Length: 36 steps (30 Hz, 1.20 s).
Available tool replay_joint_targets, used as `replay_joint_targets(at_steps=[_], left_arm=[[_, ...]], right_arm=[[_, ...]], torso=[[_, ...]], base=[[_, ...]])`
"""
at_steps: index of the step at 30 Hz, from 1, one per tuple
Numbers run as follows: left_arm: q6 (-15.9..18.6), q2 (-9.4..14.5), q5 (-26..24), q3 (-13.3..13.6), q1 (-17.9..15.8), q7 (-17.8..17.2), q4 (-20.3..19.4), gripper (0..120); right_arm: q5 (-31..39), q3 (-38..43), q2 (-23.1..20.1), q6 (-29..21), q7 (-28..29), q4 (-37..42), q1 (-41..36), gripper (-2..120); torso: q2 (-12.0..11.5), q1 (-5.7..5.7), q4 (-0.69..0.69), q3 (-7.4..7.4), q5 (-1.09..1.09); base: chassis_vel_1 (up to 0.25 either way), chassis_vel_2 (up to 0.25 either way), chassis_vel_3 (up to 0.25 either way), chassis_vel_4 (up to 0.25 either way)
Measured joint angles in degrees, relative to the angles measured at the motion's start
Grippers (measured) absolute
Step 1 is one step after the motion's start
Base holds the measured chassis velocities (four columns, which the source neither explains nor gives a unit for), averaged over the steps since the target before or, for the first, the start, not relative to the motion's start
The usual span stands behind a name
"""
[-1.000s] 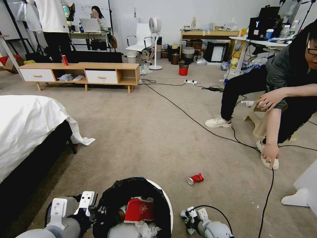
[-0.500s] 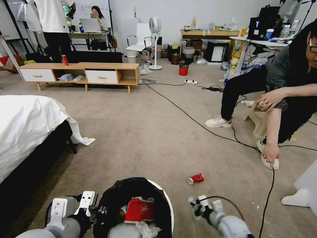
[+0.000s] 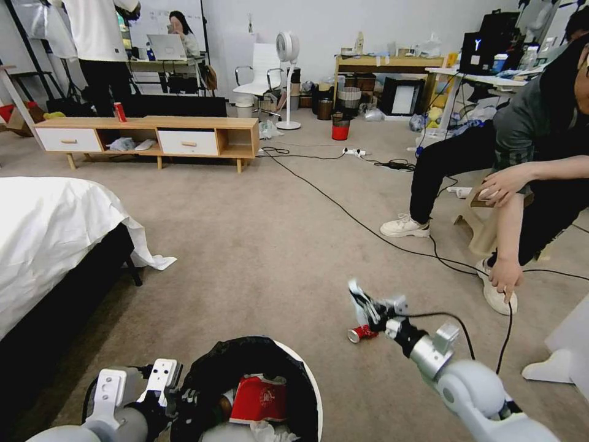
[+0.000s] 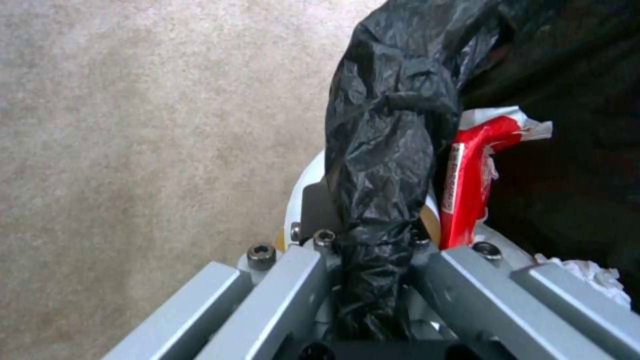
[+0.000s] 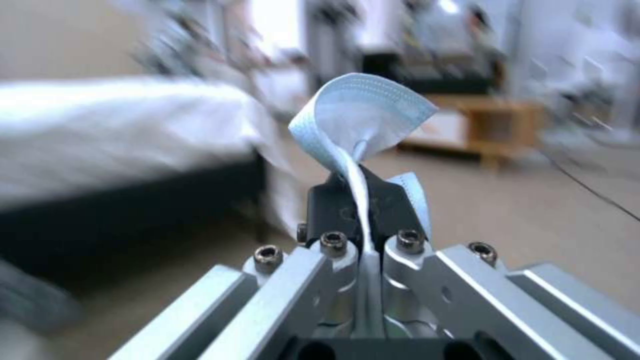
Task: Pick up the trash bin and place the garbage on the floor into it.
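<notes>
The trash bin [image 3: 311, 376], white with a black bag over its rim, hangs at the bottom of the head view with a red packet [image 3: 257, 399] and tissues inside. My left gripper [image 3: 175, 393] is shut on its rim; the left wrist view shows the fingers clamped on the bag-covered rim [image 4: 370, 235]. My right gripper [image 3: 367, 307] is stretched forward above the floor [image 3: 276, 245], shut on a pale blue face mask [image 5: 360, 110]. Beyond it a crushed red can [image 3: 362, 334] lies on the carpet.
A bed with a white sheet [image 3: 49, 233] stands at the left. Black cables [image 3: 343, 212] cross the carpet. A seated person [image 3: 521, 159] reaches down to a shoe at the right. A low wooden cabinet [image 3: 153, 135] stands at the back.
My right arm has risen almost straight up from beside the bin, carrying the mask. The bin and left gripper stay put.
</notes>
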Motion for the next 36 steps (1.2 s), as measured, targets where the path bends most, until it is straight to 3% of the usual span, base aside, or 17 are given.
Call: replay_joint_targets(at_steps=[3, 10, 23, 36], left_arm=[[0.0, 0.1, -0.1, 0.6, 0.3, 0.0, -0.3, 1], [0.0, 0.2, 0.0, 1.6, 0.5, -0.4, -0.4, 1], [0.0, 0.4, -0.8, 1.5, -0.2, -0.4, -0.3, 1], [0.0, 2.8, -3.1, 1.5, -3.4, 0.5, 1.8, 1]], right_arm=[[8.2, -2.7, -4.8, 3.8, -3.6, 6.6, 1.8, 0], [15.0, -9.2, -8.2, 5.8, -6.9, 11.3, 8.4, 0], [22.3, -27.1, -5.0, 5.8, -14.7, 11.2, 26.1, 0], [28.4, -34.8, -2.2, 6.4, -25.0, 6.1, 33.1, 0]], torso=[[0.0, 0.0, -0.02, 0.0, 0.0], [0.0, 0.0, -0.03, 0.0, -0.01], [0.0, 0.0, 0.0, 0.0, -0.02], [0.0, 0.0, -0.01, 0.0, 0.0]], base=[[0.0, 0.0, 0.0, 0.0], [0.0, 0.0, 0.0, 0.0], [0.0, 0.0, 0.0, 0.0], [0.0, 0.0, 0.0, 0.0]])
